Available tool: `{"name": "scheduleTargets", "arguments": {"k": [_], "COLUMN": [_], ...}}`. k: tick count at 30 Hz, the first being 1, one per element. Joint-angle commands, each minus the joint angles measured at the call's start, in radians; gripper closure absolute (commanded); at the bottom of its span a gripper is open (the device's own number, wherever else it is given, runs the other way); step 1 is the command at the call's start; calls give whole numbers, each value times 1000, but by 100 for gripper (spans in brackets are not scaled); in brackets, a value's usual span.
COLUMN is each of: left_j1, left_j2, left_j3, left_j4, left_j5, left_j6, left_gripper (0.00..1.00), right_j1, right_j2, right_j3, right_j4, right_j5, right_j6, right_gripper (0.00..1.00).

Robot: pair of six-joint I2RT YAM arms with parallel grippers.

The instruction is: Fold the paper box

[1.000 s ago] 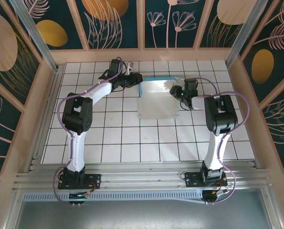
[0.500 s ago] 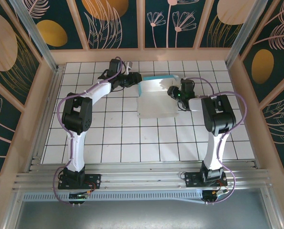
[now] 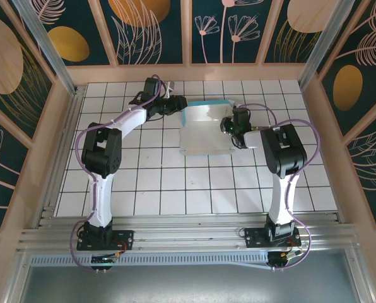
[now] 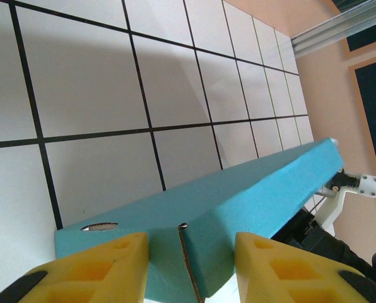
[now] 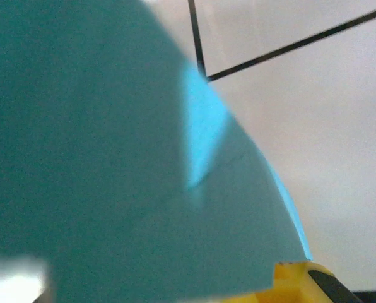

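Paper box point(image 3: 207, 129), thin turquoise-and-white card, lies on your white tiled table point(image 3: 175, 183); left gripper point(image 4: 191, 252) pinches its creased turquoise edge; you cannot tell whether right gripper point(image 3: 229, 124) grips.

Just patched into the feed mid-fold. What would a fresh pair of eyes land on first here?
The paper box, white face up with a raised turquoise far wall, lies far-centre on the tiled table between both arms. The left gripper pinches that turquoise wall at its left end. The right gripper sits at the box's right edge, with turquoise card close against its camera.
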Motion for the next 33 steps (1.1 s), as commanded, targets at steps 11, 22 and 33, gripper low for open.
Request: {"name": "scheduleTargets", "arguments": {"k": [11,22,33], "left_j1": [-19,-19,-19], "left_j2": [10,5,-5], "left_j3": [18,1,-9], "left_j4": [-19,-23,-23], "left_j5": [41,23,20], "left_j6": [-12,-2,6], "left_gripper": [60,60,60], "right_j1": [103,38,-112], "right_j2": [48,-212,-558], "right_j3": [58,-79,-193], "right_j4": [-66,-73,-240], "right_j5": [88,-43,-234], "right_j6": [-127,-5,-82], "right_gripper": [77,59,39]}}
